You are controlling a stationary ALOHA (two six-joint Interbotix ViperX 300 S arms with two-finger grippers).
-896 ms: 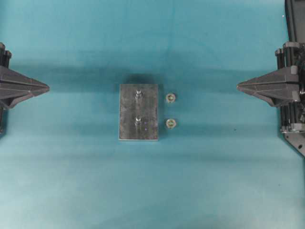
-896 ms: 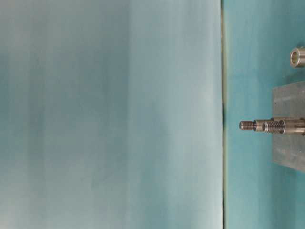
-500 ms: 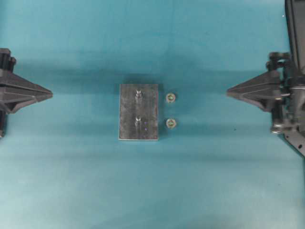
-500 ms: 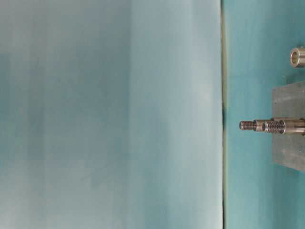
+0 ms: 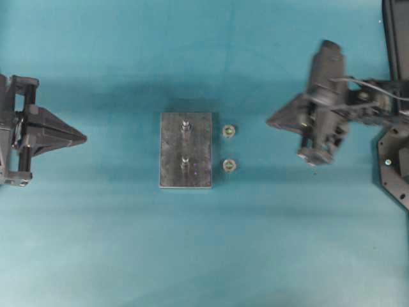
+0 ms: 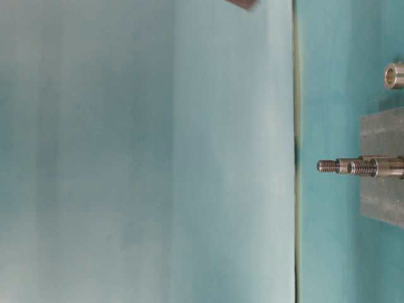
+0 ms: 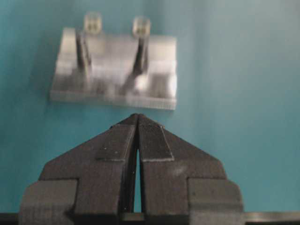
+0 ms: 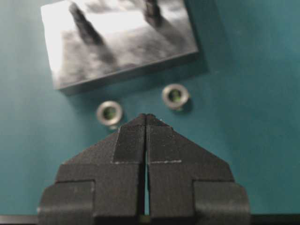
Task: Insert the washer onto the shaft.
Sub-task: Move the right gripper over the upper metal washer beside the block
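No brand, label or readable writing anywhere on the parts. Centred on the teal table [image 5: 115, 243]: a grey metal block [image 5: 185, 150], straight-edged and rectangular, carrying two upright threaded shafts, the far shaft [image 5: 185, 126] and the near shaft [image 5: 185, 162], one behind the other in the overhead view. Just beside the block's right edge, apart from it and flat on the cloth: two small metal washers, one washer [image 5: 229, 131] level with the far shaft and a second washer [image 5: 229, 165] level with the near shaft, neither on a shaft. Well to the left of the block: left gripper [image 5: 82, 137], pointed toward the block, jaws pressed together with only a hairline seam in the wrist view, grasping nothing. To the right of the washers: right gripper [image 5: 271, 121], blurred, tips aimed at the washers, jaws clenched tight and empty. Wide bare cloth between the left gripper and the block, and more open cloth before and behind the block. From table level: both shafts standing clear above the block's top face, one washer on the cloth to the side.
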